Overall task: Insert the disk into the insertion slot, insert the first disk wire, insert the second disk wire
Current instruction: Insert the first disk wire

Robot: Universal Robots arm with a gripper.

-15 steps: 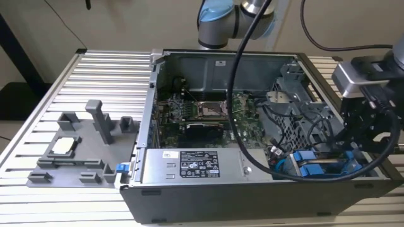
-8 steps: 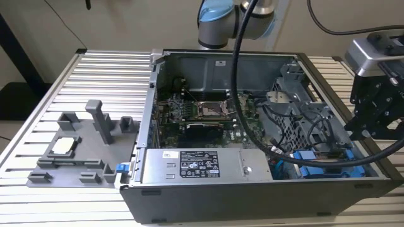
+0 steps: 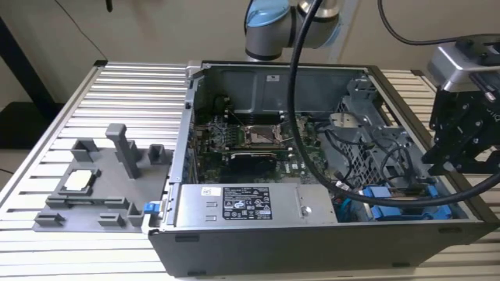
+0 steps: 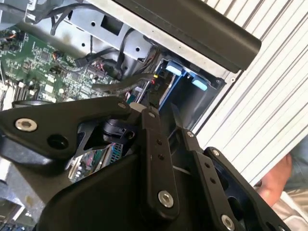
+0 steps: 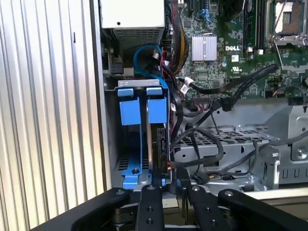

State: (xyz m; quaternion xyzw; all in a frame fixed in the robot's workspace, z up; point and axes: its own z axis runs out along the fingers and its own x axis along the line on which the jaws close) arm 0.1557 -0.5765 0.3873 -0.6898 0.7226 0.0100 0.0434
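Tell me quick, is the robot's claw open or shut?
Gripper: partly open. In the first wrist view it sits close to the blue carrier tabs inside the computer case.

- Plain beige wall [image 3: 156,29] runs across 12 o'clock in the exterior view — evenly lit.
- Ribbed aluminium table [image 3: 133,93] spreads from 9 o'clock round to 6 o'clock.
- Black slanted post [image 3: 22,64] stands at 10 o'clock, against the wall.
- Pale floor [image 3: 9,161] shows at 9 o'clock — beyond the table's edge.
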